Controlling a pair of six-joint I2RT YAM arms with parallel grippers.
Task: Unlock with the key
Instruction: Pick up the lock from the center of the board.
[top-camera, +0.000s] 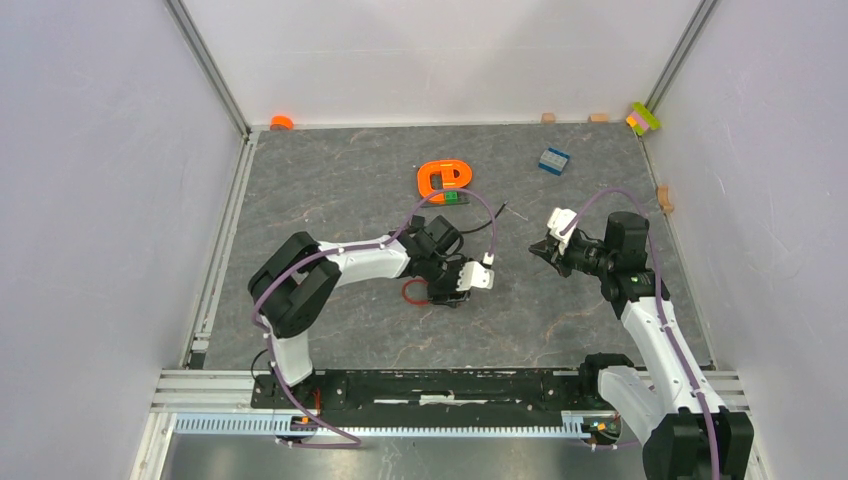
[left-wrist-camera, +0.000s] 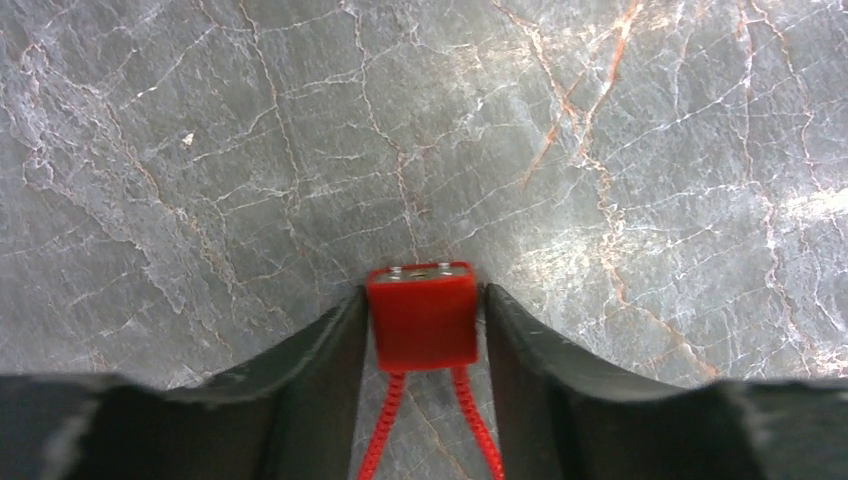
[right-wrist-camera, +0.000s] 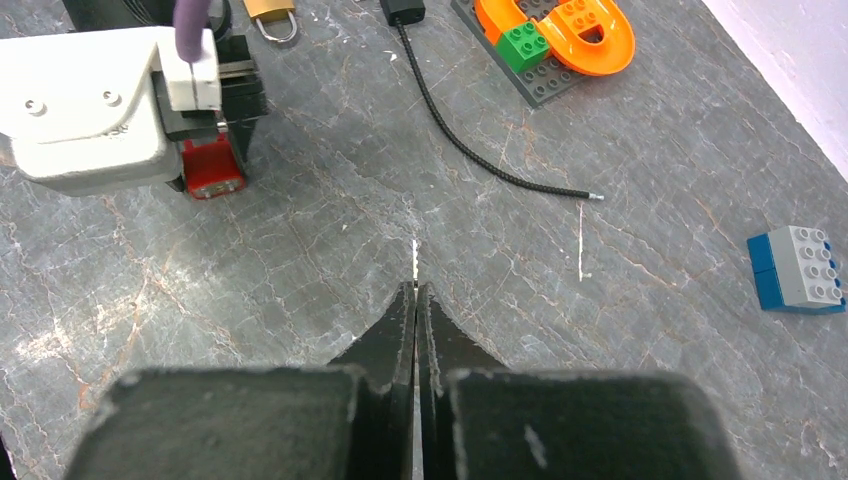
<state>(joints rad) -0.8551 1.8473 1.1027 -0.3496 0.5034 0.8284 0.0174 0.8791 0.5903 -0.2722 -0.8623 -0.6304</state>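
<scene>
A red lock (left-wrist-camera: 422, 320) with a red cable loop (top-camera: 413, 293) lies on the grey table. My left gripper (left-wrist-camera: 424, 290) reaches down over it, and its two black fingers press the lock's sides. The right wrist view shows the same lock (right-wrist-camera: 212, 168) under the white left wrist. My right gripper (right-wrist-camera: 416, 285) hovers to the right of it, pointing at it, with its jaws pressed together. A thin pale sliver (right-wrist-camera: 415, 255) shows just beyond those tips. I cannot tell whether it is the key.
A brass padlock (right-wrist-camera: 270, 15) and a black cable (right-wrist-camera: 480, 150) lie behind the left gripper. An orange horseshoe piece (top-camera: 443, 178) with a green brick (right-wrist-camera: 524, 45) sits at the back. A blue and white brick (top-camera: 554, 160) lies at the back right.
</scene>
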